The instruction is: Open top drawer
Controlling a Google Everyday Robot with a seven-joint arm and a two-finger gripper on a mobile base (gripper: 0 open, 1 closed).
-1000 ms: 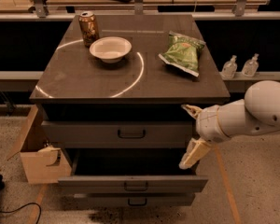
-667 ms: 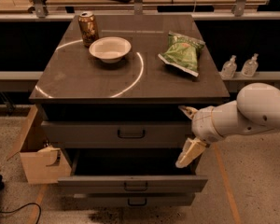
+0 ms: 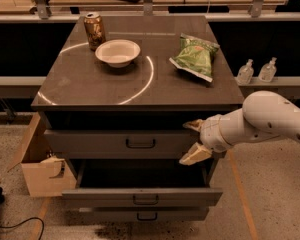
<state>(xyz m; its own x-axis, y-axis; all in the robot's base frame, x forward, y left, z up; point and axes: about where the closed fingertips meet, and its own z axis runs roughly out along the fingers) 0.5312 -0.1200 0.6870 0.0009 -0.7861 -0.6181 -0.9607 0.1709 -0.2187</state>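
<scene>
Top drawer sits right under the dark cabinet top. Grey front w/ small black loop handle at centre and a dark gap above the panel; can't tell how far out it is. Gripper is at the right end of that front, on the white arm coming in from the right. Its two tan fingers are spread apart, one near the panel's upper edge, one at the lower, gripping nothing. Contact w/ the panel unclear. Middle drawer below is pulled well out, bottom drawer less. On top: soda can just beside the white bowl, green chip bag to the right. Cardboard box on the floor at left.
</scene>
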